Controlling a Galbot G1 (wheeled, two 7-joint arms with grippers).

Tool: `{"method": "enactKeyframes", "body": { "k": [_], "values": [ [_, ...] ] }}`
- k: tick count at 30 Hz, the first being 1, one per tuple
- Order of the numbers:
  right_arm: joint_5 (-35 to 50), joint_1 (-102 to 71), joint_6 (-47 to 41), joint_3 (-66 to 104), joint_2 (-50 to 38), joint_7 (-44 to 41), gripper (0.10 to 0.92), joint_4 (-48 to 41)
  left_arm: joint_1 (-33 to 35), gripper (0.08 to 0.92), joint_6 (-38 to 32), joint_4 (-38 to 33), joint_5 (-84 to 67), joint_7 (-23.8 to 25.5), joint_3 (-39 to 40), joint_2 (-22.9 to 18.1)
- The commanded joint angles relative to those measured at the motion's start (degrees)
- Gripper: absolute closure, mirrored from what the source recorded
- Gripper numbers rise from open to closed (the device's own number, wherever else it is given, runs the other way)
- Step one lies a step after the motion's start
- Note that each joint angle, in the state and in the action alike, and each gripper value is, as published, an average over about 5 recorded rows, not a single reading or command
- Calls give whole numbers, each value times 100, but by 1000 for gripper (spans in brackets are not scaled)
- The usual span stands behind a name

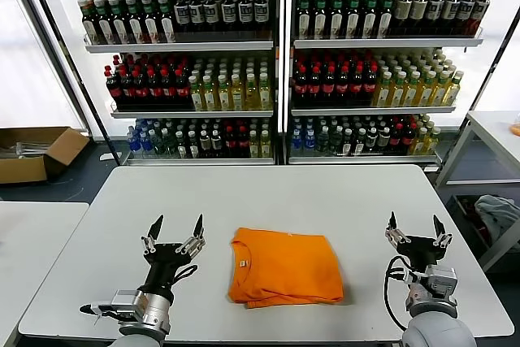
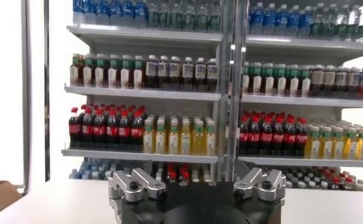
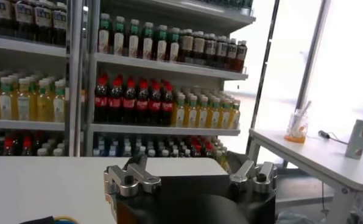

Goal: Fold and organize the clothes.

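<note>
1. Two grippers rest over the near edge of a white table (image 1: 268,193), fingers pointing up and away from the robot. The left gripper (image 1: 174,232) has its fingers spread apart and holds nothing; the right gripper (image 1: 415,229) is spread apart the same way and holds nothing.
2. Between them, touching neither, lies the orange T-shirt (image 1: 284,267), folded into a neat rectangle with its round neck toward the left gripper. No lettering shows on the upper face.
3. Beyond the table stand two shelving units (image 1: 280,62), packed with rows of bottles (image 1: 325,83): dark drinks with red caps, yellow and green drinks, and blue-labelled water on the lowest level. No label is readable.
4. An open cardboard box (image 1: 36,152) sits on the floor to the left; what it holds cannot be made out.
5. Only the head view shows the shirt. The right wrist view shows a side table (image 3: 315,155) bearing a clear cup (image 3: 296,126) with something orange inside. Each wrist view shows its own fingers' bases against the shelves.
</note>
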Motion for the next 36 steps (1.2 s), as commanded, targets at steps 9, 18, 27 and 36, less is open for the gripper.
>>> {"method": "enactKeyframes", "body": {
  "k": [9, 18, 27, 36],
  "values": [
    [-109, 95, -223, -15, 85, 52, 203, -17, 1, 177, 138, -16, -227, 68, -51, -48],
    [-118, 140, -216, -64, 101, 48, 203, -67, -16, 177, 115, -35, -70, 178, -86, -48],
    [-214, -61, -184, 28, 205, -135, 203, 40, -41, 177, 157, 46, 37, 178, 4, 121],
    [-667, -405, -46, 103, 611, -773, 203, -32, -157, 177, 337, 165, -278, 48, 82, 566]
  ]
}}
